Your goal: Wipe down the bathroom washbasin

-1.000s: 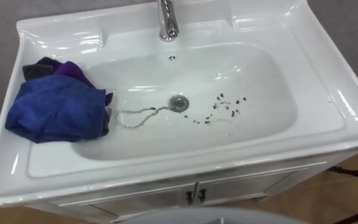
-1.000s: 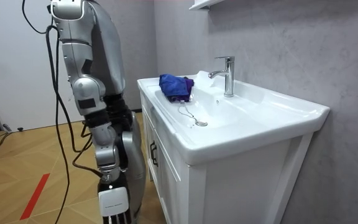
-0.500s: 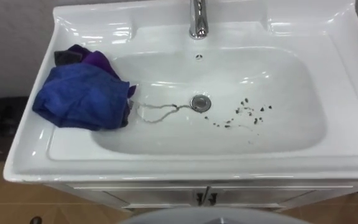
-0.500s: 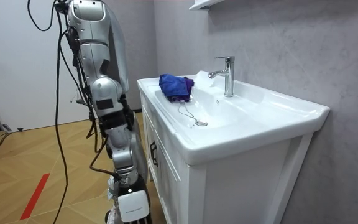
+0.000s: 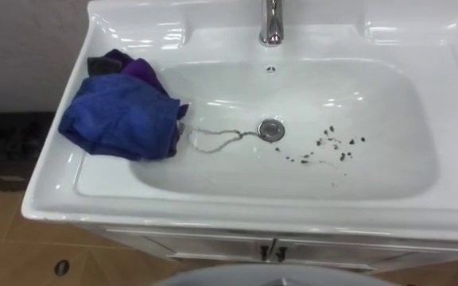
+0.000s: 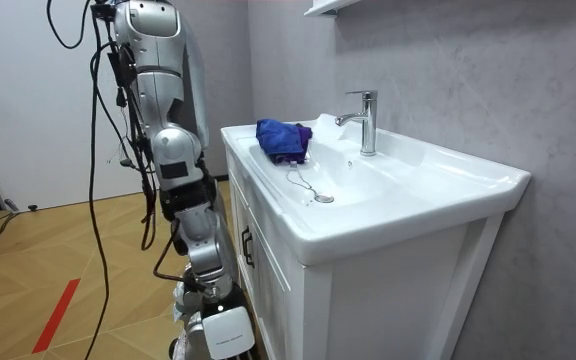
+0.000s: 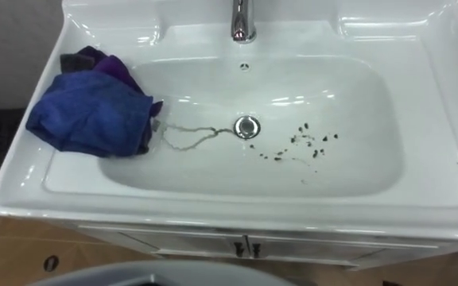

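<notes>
**Cloth on the basin's left rim, specks in the bowl**

In the room view my right robot hand (image 6: 218, 338) hangs low beside the white cabinet (image 6: 268, 285); I cannot tell whether it is open or closed. I stand at the front of the white ceramic basin (image 5: 54, 195). A crumpled blue cloth (image 5: 122, 119) lies on its left ledge, spilling over the bowl's edge, with a purple cloth (image 5: 140, 70) partly under it. A thin metal chain (image 5: 217, 139) runs from the blue cloth to the round metal drain (image 5: 271, 129). Small dark specks (image 5: 332, 147) lie scattered just right of the drain. The chrome tap (image 5: 271, 24) stands at the back.
</notes>
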Motion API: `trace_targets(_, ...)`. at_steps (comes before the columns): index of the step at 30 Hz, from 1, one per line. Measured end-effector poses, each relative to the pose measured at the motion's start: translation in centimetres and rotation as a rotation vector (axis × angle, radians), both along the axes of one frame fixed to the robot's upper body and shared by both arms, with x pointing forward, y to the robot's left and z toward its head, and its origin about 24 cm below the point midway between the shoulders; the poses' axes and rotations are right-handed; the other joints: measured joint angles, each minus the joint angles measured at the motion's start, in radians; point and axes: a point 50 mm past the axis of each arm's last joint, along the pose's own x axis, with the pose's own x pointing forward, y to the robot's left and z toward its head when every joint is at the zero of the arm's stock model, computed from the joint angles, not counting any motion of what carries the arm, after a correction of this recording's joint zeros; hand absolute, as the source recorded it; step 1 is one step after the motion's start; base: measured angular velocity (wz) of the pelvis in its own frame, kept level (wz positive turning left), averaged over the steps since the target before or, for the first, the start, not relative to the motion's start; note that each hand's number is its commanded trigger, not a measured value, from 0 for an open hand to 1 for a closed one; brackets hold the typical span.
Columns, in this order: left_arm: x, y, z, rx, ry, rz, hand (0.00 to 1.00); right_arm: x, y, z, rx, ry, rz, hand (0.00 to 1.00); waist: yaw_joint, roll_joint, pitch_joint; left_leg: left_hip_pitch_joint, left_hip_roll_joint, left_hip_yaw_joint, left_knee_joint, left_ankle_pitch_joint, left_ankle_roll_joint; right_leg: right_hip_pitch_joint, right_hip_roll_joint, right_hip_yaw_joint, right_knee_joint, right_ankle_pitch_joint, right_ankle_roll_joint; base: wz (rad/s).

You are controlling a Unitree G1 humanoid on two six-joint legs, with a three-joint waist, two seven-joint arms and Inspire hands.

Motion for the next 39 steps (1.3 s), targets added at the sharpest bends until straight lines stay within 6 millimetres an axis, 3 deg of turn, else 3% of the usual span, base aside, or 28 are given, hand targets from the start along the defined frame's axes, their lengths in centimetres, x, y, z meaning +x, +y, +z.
trace_targets(8, 4.2, 0.5, 6.9, 0.323, -0.2, -0.061, 0.0, -0.4, 0.3, -0.1, 0.009, -0.007, 0.035, 0.0, -0.003, 0.007, -0.0014, 0.001, -0.007, 0.002, 0.007, 0.001, 0.0, 0.0, -0.003, 0.001, -0.002, 0.0, 0.0, -0.01)
trace_targets(12, 5.6, -0.2, 10.3, 0.48, -0.252, -0.138, 0.0, -1.1, 0.6, -0.2, 0.024, 0.018, 0.036, 0.0, -0.005, 0.005, 0.003, 0.011, -0.009, -0.003, 0.004, 0.001, 0.0, 0.01, -0.004, 0.006, -0.006, 0.0, 0.001, 0.0)
trace_targets(15, 6.3, -0.8, 12.4, 0.585, -0.277, -0.189, 0.0, -1.1, 0.7, -0.3, 0.028, 0.023, 0.047, 0.0, -0.005, 0.004, 0.012, 0.015, -0.008, 0.003, 0.002, 0.001, 0.0, 0.008, -0.004, 0.011, -0.005, 0.001, 0.002, -0.07)
trace_targets(21, 7.1, -2.0, 14.4, 0.673, -0.327, -0.247, 0.0, -1.4, 1.1, -0.4, 0.065, 0.037, 0.066, 0.0, -0.032, 0.003, 0.0122, 0.018, -0.006, 0.007, -0.001, 0.001, 0.0, 0.011, -0.002, 0.028, -0.017, 0.005, 0.009, -0.05)
trace_targets(29, 9.3, -4.9, 14.8, 0.726, -0.302, -0.448, 0.0, -1.8, 1.6, -0.6, 0.107, 0.069, 0.112, 0.0, -0.065, -0.008, 0.0113, 0.02, -0.006, 0.022, -0.001, 0.001, 0.001, 0.012, -0.002, 0.044, -0.005, 0.006, 0.01, -0.05)
trace_targets(36, 10.8, -7.4, 12.2, 0.616, -0.292, -0.575, 0.0, -1.8, 2.4, -0.9, 0.131, 0.085, 0.128, 0.0, -0.106, -0.027, 0.0169, 0.034, -0.005, 0.032, -0.006, 0.001, 0.001, 0.013, 0.0, 0.054, -0.003, 0.006, 0.01, -0.05)
trace_targets(39, 11.4, -8.7, 11.0, 0.56, -0.28, -0.649, 0.0, -1.5, 2.6, -1.0, 0.144, 0.08, 0.134, 0.0, -0.119, -0.032, 0.0133, 0.036, -0.004, 0.033, -0.008, 0.001, 0.001, 0.011, 0.001, 0.057, -0.002, 0.006, 0.01, 0.0)
